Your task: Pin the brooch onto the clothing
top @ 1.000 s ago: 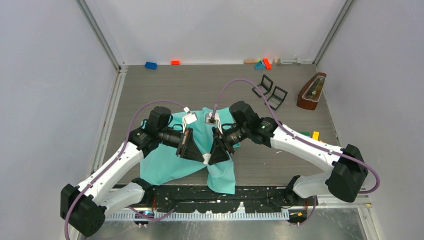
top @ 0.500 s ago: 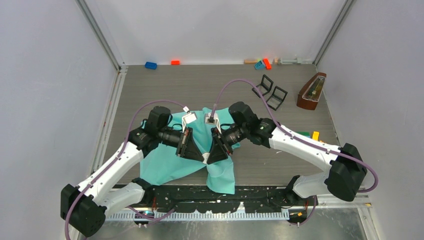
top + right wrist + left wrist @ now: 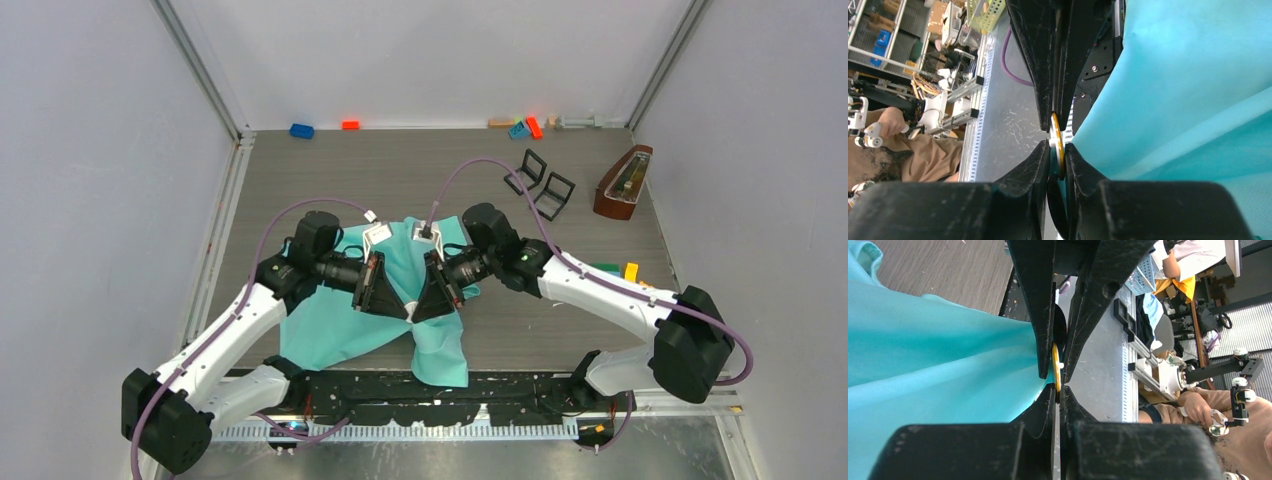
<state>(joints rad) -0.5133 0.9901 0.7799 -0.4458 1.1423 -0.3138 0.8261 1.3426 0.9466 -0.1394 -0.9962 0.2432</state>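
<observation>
The clothing (image 3: 330,335), a turquoise T-shirt, lies crumpled at the table's near middle, and a fold of it is lifted between the two arms. My left gripper (image 3: 405,313) and right gripper (image 3: 416,315) meet tip to tip above it. The brooch (image 3: 1055,365) is a thin yellow disc seen edge-on, with a white piece at its back. In the left wrist view my left gripper (image 3: 1057,389) is shut on the disc's edge beside the clothing (image 3: 938,355). In the right wrist view my right gripper (image 3: 1058,146) pinches the brooch (image 3: 1057,131) from the opposite side, against the clothing (image 3: 1188,100).
A brown wooden metronome (image 3: 622,182) and two small black frames (image 3: 542,185) stand at the back right. Coloured blocks (image 3: 301,130) lie along the back edge, and more (image 3: 630,270) sit behind the right arm. The table's metal front rail (image 3: 450,410) runs below the shirt.
My right gripper's jaws have closed in on the brooch, and that arm has edged slightly left. The left arm holds still.
</observation>
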